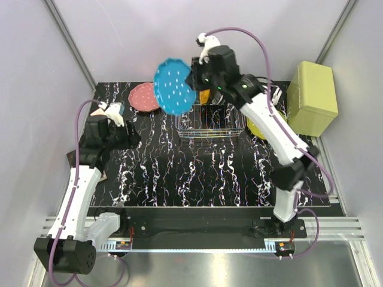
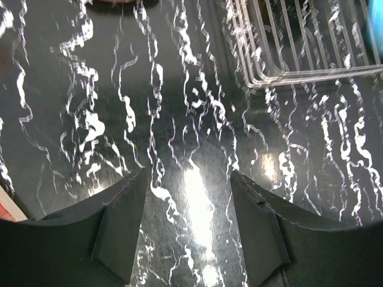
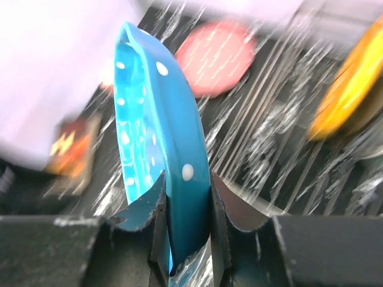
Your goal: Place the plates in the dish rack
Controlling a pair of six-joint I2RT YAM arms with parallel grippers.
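My right gripper (image 1: 196, 76) is shut on the rim of the blue plate (image 1: 174, 86) and holds it on edge in the air above the left end of the dish rack (image 1: 210, 123). In the right wrist view the blue plate (image 3: 158, 143) stands between my fingers (image 3: 222, 203). An orange plate (image 1: 204, 96) stands in the rack; it also shows in the right wrist view (image 3: 350, 84). The pink plate (image 1: 144, 97) lies flat at the back left. The yellow-green plate (image 1: 257, 128) lies right of the rack, mostly hidden by my right arm. My left gripper (image 2: 187, 179) is open and empty over bare table.
A yellow-green box (image 1: 311, 97) stands at the back right. The rack's corner (image 2: 281, 75) shows in the left wrist view. A small orange and dark object (image 1: 72, 158) lies at the table's left edge. White walls close in the back and sides.
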